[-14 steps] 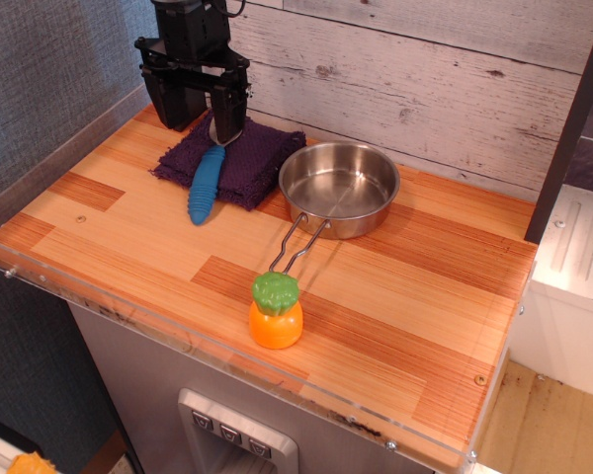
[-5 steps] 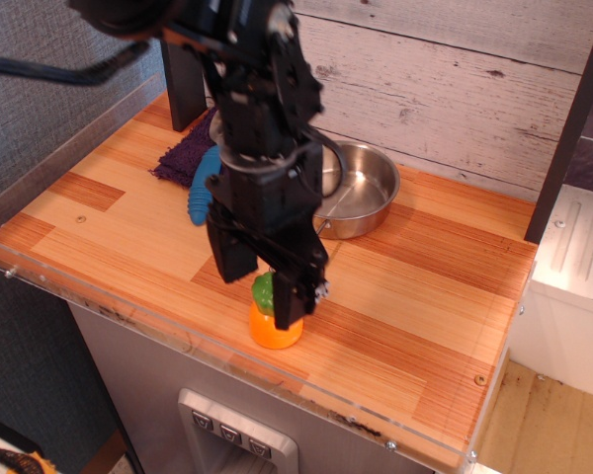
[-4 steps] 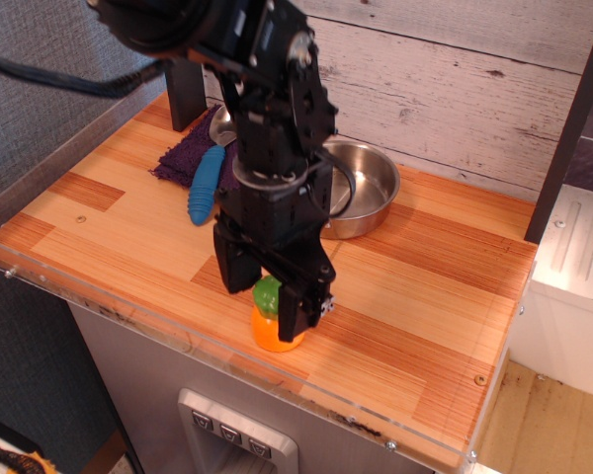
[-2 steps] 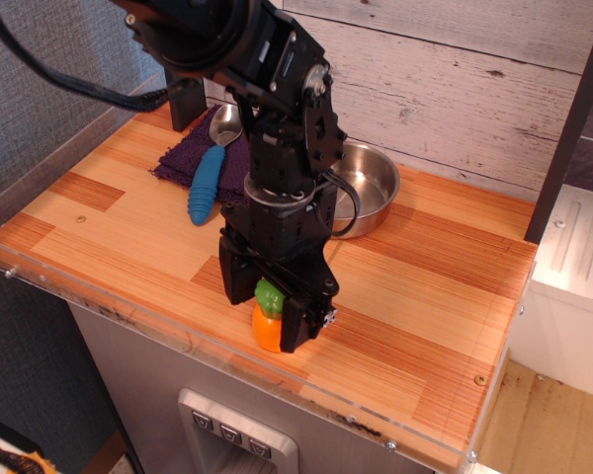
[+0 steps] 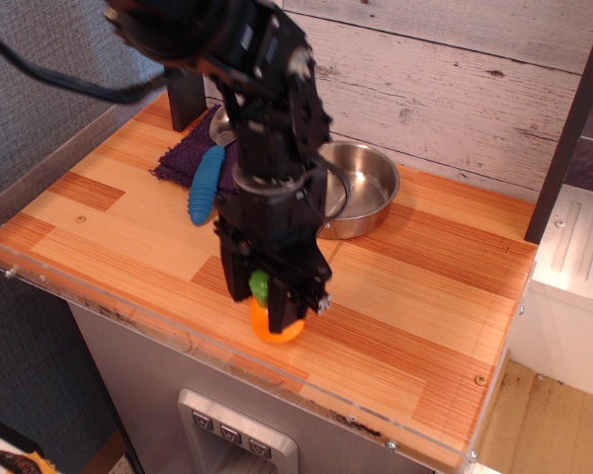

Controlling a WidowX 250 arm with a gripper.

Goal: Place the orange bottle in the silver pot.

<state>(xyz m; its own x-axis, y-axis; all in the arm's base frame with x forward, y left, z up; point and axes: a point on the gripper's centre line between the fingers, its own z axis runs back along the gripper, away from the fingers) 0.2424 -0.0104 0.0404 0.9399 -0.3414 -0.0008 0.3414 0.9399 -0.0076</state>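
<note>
The orange bottle (image 5: 280,331) with its green cap (image 5: 260,286) stands near the front edge of the wooden table. My black gripper (image 5: 266,299) reaches down from above, and its two fingers are closed on the cap and upper body, hiding most of the bottle. The bottle's base is at or just above the table top. The silver pot (image 5: 366,186) sits behind the gripper at the back middle. My arm hides its left part and its wire handle.
A blue-handled metal spoon (image 5: 205,184) lies on a purple cloth (image 5: 183,150) at the back left. A clear plastic lip (image 5: 128,308) runs along the table's front edge. A wooden plank wall (image 5: 425,79) stands behind, and a dark post (image 5: 571,118) at the right.
My gripper came from the back left, by the cloth, to the bottle at the front. It lowered over the bottle and its fingers closed in on the green cap.
</note>
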